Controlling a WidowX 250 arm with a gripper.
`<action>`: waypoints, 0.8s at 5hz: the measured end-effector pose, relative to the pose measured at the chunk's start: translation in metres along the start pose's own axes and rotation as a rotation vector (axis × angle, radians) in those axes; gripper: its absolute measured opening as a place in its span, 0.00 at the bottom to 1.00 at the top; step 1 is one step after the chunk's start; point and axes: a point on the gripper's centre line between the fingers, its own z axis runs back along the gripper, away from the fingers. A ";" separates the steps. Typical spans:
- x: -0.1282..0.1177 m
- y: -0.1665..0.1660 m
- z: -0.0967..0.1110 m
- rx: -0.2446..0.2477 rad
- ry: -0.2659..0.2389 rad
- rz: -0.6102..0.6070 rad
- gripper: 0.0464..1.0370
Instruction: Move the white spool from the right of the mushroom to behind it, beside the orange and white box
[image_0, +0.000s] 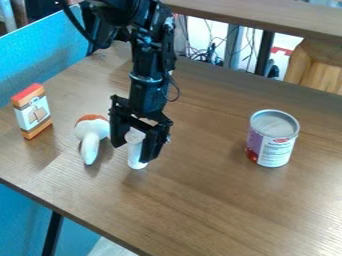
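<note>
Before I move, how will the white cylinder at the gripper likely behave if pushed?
The white cylinder at the gripper stands tall on a narrow base, so a push near its top would probably tip it. Once down, its rounded side could let it roll. Its plain, smooth-looking surface may be slippery.

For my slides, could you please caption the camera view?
Black gripper around a white cylinder on a brown table, with toy mushroom, carton and can.
</note>
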 end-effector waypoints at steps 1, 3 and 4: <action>0.005 -0.003 -0.004 -0.020 0.002 0.001 0.62; 0.009 0.004 0.017 -0.031 -0.043 0.058 0.56; 0.008 0.030 0.053 -0.030 -0.146 0.123 0.56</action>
